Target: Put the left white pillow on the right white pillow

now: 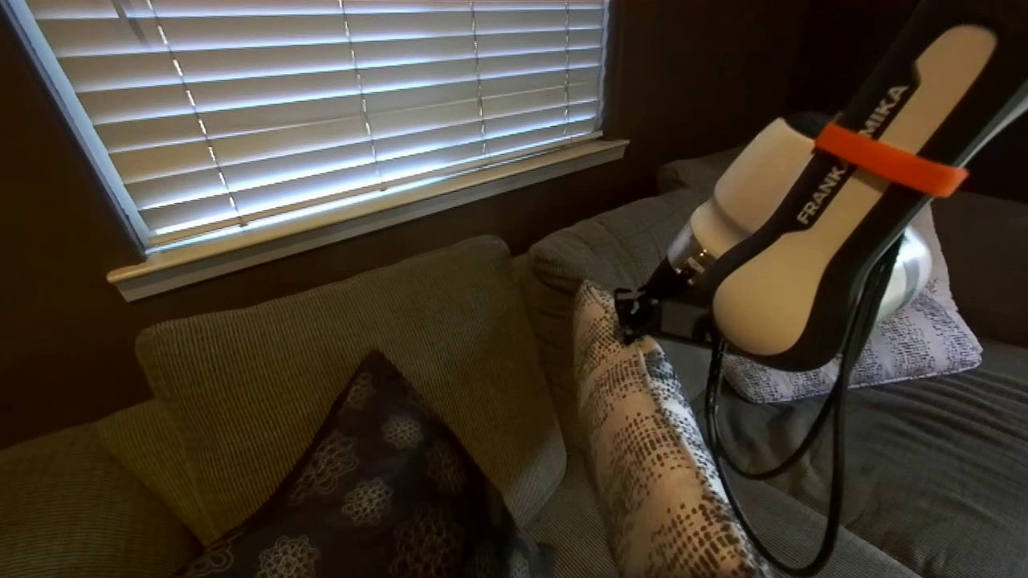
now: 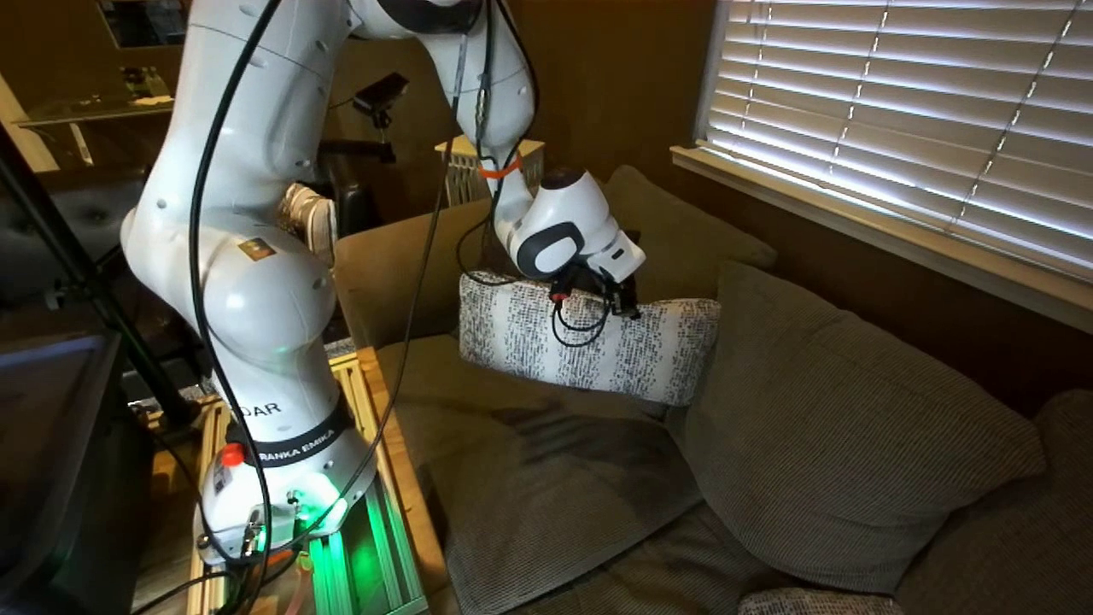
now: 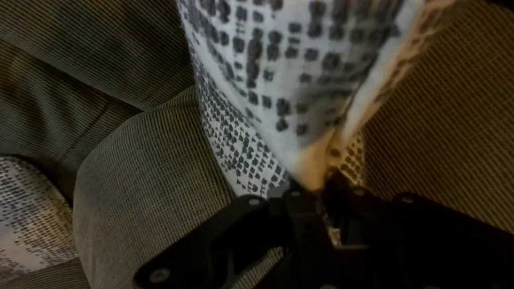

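A white robot arm (image 1: 763, 315), lettered "FRANK" & "MIKA" either side of an orange strap (image 1: 891, 160), holds the left white pillow (image 2: 589, 363) by its top edge; the gripper (image 3: 316, 191) is clamped on it, w/ a peak of cloth pinched btwn the fingertips (image 3: 295, 204). In an exterior view, a black band (image 2: 299, 448) low on the arm reads "RANKA EMIKA"; dark letters (image 2: 260, 410) above end in "AR," 1st char. unclear. A small sticker (image 2: 256, 248) higher up is too tiny to read. The left white pillow, off-white w/ coarse dk. grey specks in streaky bands, is upright at the far edge of the sofa seat (image 2: 529, 512); whether it touches can't be told. The right white pillow (image 1: 923, 345), paler w/ finer grey marks, lies nr. the sofa seat's back edge, pt. hidden by the arm. A dk. floral pillow (image 1: 385, 482) sits in front of a back cushion (image 1: 321, 345), on the gripped pillow's opp. side. Window blinds (image 1: 345, 120) hang behind.
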Motion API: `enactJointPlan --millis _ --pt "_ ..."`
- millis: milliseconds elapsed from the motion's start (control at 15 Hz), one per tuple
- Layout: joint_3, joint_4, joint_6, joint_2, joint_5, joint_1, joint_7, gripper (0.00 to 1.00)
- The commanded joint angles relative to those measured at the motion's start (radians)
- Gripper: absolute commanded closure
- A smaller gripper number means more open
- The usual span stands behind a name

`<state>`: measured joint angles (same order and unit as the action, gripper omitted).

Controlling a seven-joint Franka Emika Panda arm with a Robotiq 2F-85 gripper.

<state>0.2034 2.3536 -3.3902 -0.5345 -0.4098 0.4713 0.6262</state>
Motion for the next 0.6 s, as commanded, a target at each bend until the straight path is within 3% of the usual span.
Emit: enactJointPlan --millis 0,333,400,533 --pt "0.065 0.177 -0.054 0.212 -0.048 0.046 -0.002 0.96" --pt "0.216 0.316 -0.088 0.385 -0.12 0.141 -0.06 0.96" --pt "0.156 0.235 -0.055 0.254 -0.074 0.096 -0.014 0.84" --pt "0.198 0.28 -0.06 0.311 -0.082 0.112 -0.032 0.84"
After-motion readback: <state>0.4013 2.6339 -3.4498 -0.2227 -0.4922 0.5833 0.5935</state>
